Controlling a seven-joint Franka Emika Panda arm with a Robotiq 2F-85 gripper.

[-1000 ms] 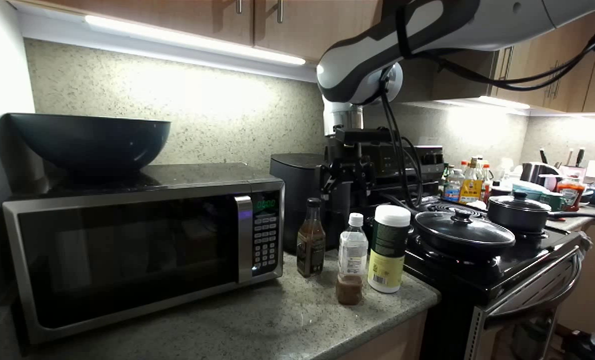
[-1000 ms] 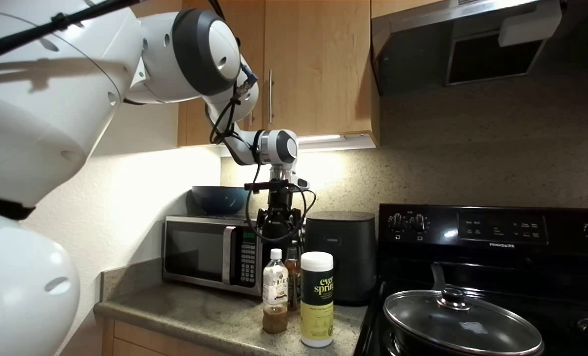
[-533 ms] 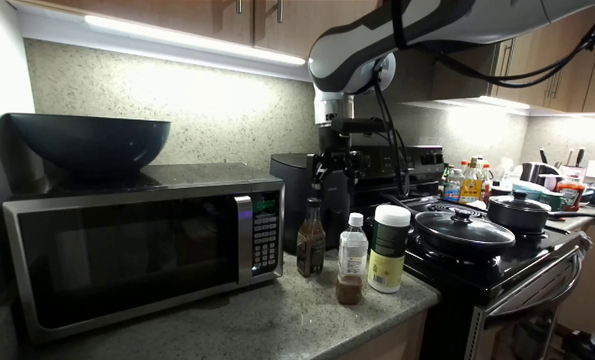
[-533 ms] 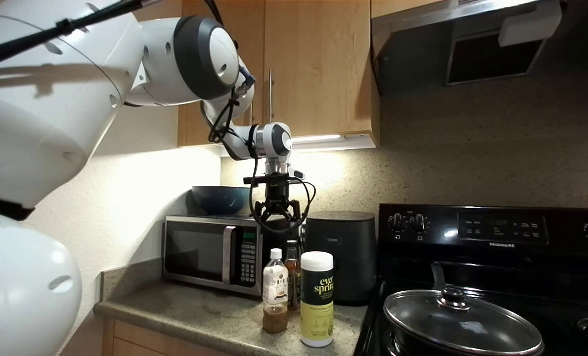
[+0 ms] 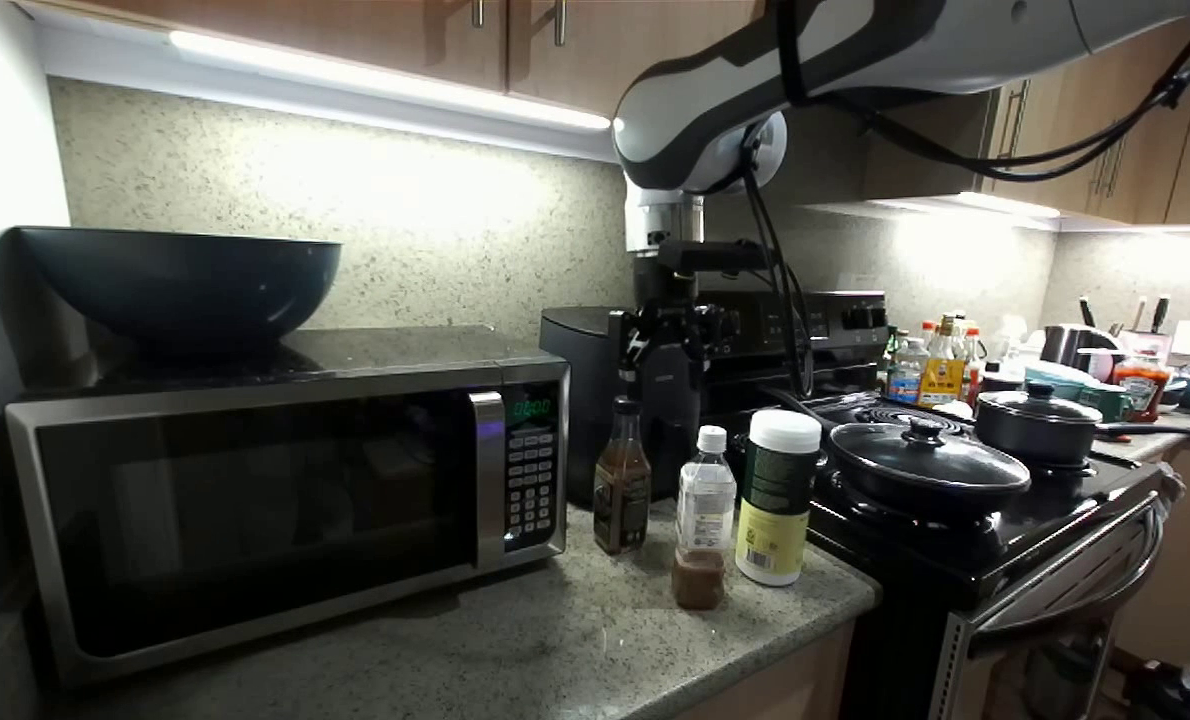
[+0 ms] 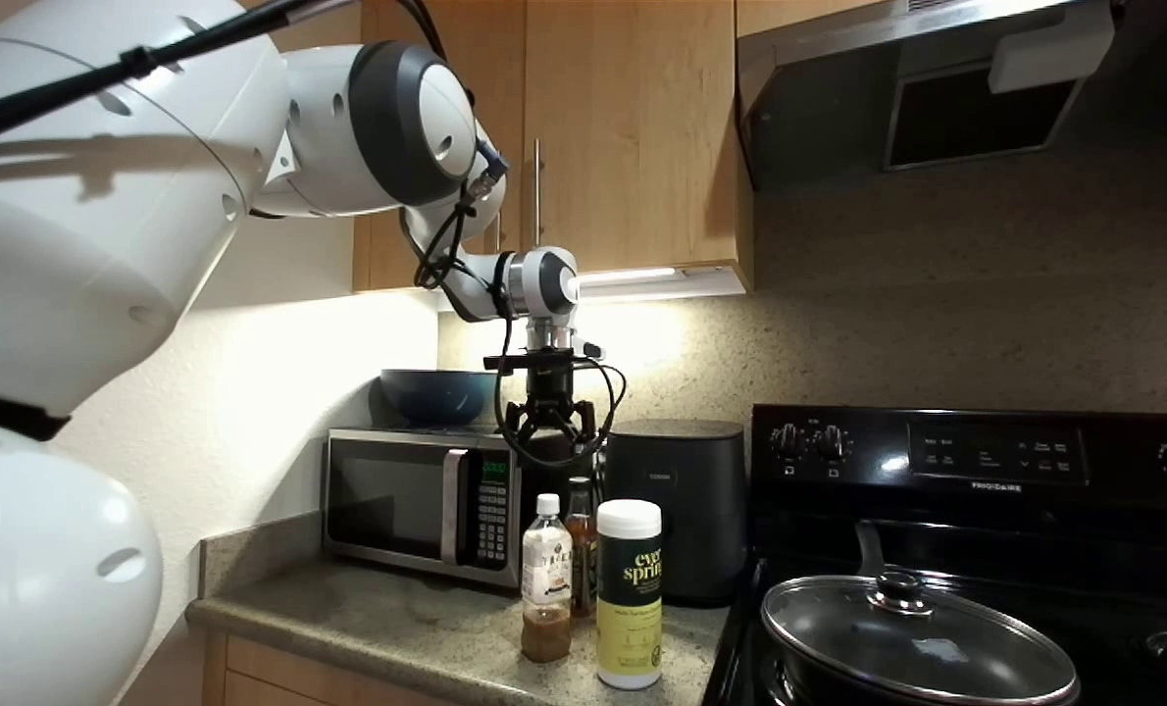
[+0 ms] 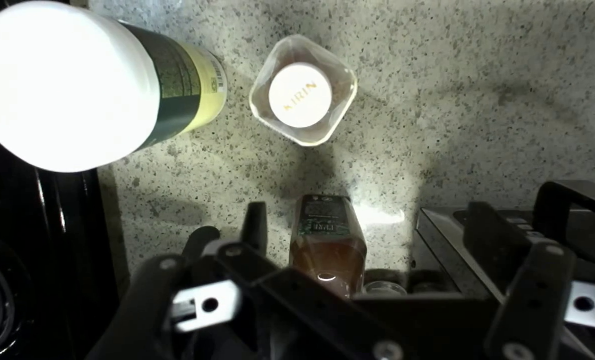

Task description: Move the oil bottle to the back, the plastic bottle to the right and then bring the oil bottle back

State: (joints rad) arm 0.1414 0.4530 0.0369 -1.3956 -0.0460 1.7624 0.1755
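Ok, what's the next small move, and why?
Probably ease the gripper down slowly: it hangs open above the oil bottle in both exterior views, and the wrist view shows that bottle framed between its fingers, though its cap is hidden there.

I'm in a kitchen: a microwave [image 5: 285, 510] sits on the speckled surface [image 5: 515, 640], a lidded pan [image 5: 927, 472] and a pot [image 5: 1038, 432] rest on the black stove [image 6: 868, 502], a range hood [image 6: 819, 147] juts out above it, and wooden cupboards [image 6: 637, 147] hang overhead.
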